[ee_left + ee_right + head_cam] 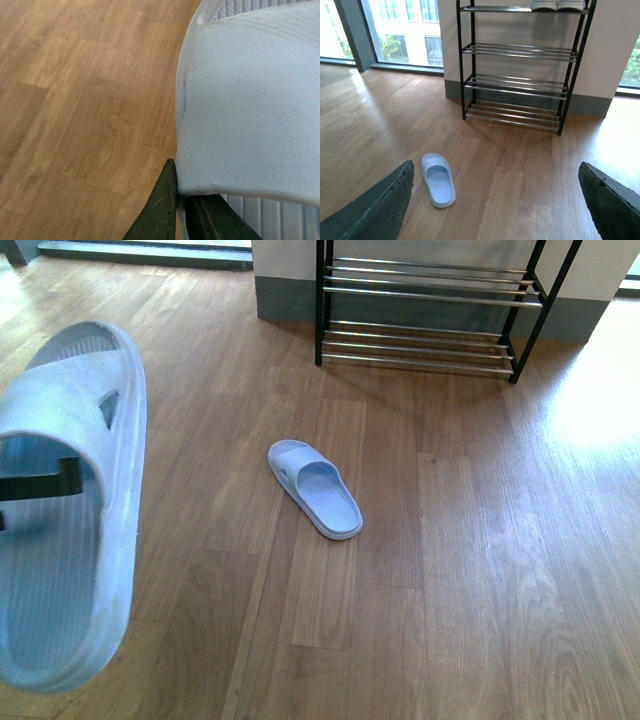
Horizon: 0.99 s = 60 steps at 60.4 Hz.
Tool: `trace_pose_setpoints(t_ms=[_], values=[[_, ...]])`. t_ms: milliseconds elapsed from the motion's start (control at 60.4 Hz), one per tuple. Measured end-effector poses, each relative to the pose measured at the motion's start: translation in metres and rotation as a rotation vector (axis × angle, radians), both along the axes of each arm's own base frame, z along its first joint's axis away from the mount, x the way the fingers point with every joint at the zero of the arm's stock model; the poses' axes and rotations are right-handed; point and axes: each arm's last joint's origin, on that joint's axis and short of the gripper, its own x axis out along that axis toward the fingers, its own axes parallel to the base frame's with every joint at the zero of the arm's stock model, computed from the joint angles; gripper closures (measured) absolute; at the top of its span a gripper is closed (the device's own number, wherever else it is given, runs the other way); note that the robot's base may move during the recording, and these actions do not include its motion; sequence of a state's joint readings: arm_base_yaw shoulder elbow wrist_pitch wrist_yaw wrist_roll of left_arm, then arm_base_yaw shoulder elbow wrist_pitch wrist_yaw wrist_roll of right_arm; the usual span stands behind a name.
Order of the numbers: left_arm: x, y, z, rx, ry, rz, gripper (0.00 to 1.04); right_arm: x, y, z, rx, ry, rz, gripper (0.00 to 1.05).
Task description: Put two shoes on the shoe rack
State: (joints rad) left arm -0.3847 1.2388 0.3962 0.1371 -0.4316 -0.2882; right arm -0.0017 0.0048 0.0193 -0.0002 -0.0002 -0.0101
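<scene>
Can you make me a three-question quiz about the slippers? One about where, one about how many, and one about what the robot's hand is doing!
1. Where does the loose pale blue plastic slide slipper lie, compared with the black metal shoe rack with silver bars?
A. on its bottom bars
B. on the brown wooden floor in front of it
C. on its top

2. How many pale blue slippers does the front view show?
A. one
B. three
C. two

3. What is the left gripper doing?
A. shut on the strap of the lifted slipper
B. open and empty
C. lying on the floor

Answers:
1 B: it lies flat on the boards, apart from the rack.
2 C: one is on the floor, and one is lifted close to the camera.
3 A: the left wrist view shows both dark fingers pinching the strap's edge.
</scene>
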Motion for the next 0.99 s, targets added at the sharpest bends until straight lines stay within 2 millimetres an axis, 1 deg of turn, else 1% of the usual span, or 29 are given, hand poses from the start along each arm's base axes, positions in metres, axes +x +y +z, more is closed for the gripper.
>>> trace_pose_setpoints(t_ms=[66,149,215,265,348,414,447,496,579,629,679,745,993], values=[[-0.015,0.004,0.01,-0.007,-0.042,-0.017,1.03,0.0,0.0,0.0,0.0,0.0,0.0,0.09],[-0.033,0.01,0.022,0.026,-0.143,-0.009,1.03,0.0,0.0,0.0,0.0,0.0,0.0,0.09],[-0.052,0.017,0.026,0.043,-0.188,0.01,1.03,0.0,0.0,0.0,0.0,0.0,0.0,0.09],[-0.064,0.021,0.024,0.06,-0.194,0.023,1.03,0.0,0.0,0.0,0.0,0.0,0.0,0.09],[-0.085,0.031,0.014,0.094,-0.208,0.064,1.03,0.0,0.0,0.0,0.0,0.0,0.0,0.09],[-0.094,0.039,0.004,0.073,-0.242,0.087,1.03,0.0,0.0,0.0,0.0,0.0,0.0,0.09],[-0.095,0.043,0.0,0.055,-0.246,0.092,1.03,0.0,0.0,0.0,0.0,0.0,0.0,0.09],[-0.095,0.047,0.0,0.034,-0.253,0.107,1.03,0.0,0.0,0.0,0.0,0.0,0.0,0.09],[-0.083,0.049,0.007,-0.009,-0.331,0.125,1.03,0.0,0.0,0.0,0.0,0.0,0.0,0.09],[-0.082,0.049,0.006,-0.01,-0.324,0.129,1.03,0.0,0.0,0.0,0.0,0.0,0.0,0.09],[-0.083,0.049,0.002,-0.002,-0.287,0.133,1.03,0.0,0.0,0.0,0.0,0.0,0.0,0.09],[-0.085,0.047,0.0,0.016,-0.293,0.126,1.03,0.0,0.0,0.0,0.0,0.0,0.0,0.09],[-0.087,0.044,0.003,0.022,-0.321,0.115,1.03,0.0,0.0,0.0,0.0,0.0,0.0,0.09]])
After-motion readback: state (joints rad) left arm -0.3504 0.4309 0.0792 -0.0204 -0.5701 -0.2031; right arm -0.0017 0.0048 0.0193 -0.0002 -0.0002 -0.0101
